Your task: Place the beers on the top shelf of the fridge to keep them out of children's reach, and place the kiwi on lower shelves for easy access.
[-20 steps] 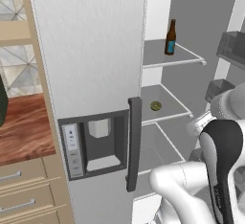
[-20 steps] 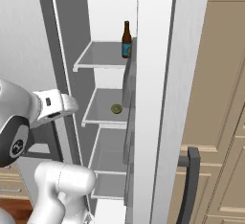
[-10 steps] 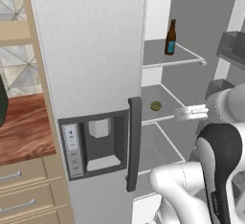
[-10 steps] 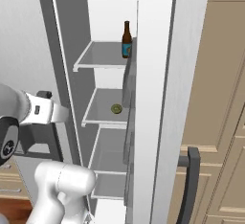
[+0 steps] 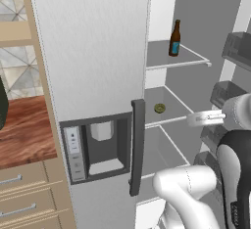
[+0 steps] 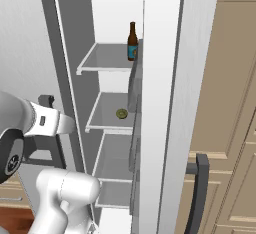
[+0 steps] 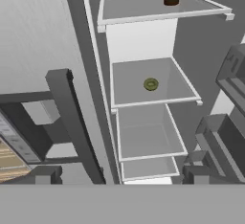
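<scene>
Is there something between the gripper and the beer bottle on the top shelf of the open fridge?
Nothing visible blocks it. The beer bottle stands alone on the top shelf, the fridge is open, and the kiwi lies one shelf lower, out of the path.

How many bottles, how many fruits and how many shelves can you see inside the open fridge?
Bottles: 1, the amber brown beer on the top shelf.
Fruits: 1, the kiwi on the shelf below it.
Shelves: 4, counted in the hand view.
Total: 6.
</scene>
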Motion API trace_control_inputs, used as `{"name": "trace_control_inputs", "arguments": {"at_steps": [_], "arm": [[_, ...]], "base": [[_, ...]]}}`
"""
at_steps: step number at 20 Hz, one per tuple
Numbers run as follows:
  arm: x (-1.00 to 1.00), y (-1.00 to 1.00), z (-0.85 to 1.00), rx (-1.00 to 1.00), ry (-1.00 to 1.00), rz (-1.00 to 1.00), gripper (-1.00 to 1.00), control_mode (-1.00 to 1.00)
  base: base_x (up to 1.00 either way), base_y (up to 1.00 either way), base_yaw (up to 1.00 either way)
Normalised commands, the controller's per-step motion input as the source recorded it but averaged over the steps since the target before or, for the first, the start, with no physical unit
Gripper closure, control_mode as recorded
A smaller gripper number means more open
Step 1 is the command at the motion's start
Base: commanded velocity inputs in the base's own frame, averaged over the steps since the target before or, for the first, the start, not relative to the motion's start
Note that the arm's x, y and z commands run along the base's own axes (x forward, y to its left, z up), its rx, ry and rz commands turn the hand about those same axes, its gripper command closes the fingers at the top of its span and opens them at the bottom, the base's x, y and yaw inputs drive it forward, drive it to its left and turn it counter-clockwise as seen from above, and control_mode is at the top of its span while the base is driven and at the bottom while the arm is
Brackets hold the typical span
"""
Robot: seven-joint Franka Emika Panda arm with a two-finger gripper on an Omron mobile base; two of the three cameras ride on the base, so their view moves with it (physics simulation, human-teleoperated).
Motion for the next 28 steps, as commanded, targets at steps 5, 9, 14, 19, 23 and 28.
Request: {"name": "trace_control_inputs", "arguments": {"at_steps": [5,9,14,19,23,28], "arm": [[-0.17,0.4,0.0,-0.07,0.0,0.0,-1.0,-1.0],[0.0,0.0,0.0,0.0,0.0,0.0,-1.0,1.0],[0.0,0.0,0.0,0.0,0.0,0.0,-1.0,1.0],[0.0,0.0,0.0,0.0,0.0,0.0,-1.0,1.0],[0.0,0.0,0.0,0.0,0.0,0.0,-1.0,1.0],[0.0,0.0,0.0,0.0,0.0,0.0,-1.0,1.0]], "base": [[0.0,0.0,0.0],[-0.22,0.83,0.0],[-0.22,1.0,0.0],[-0.09,1.0,0.0],[0.0,1.0,0.0],[0.01,1.0,0.0]]}}
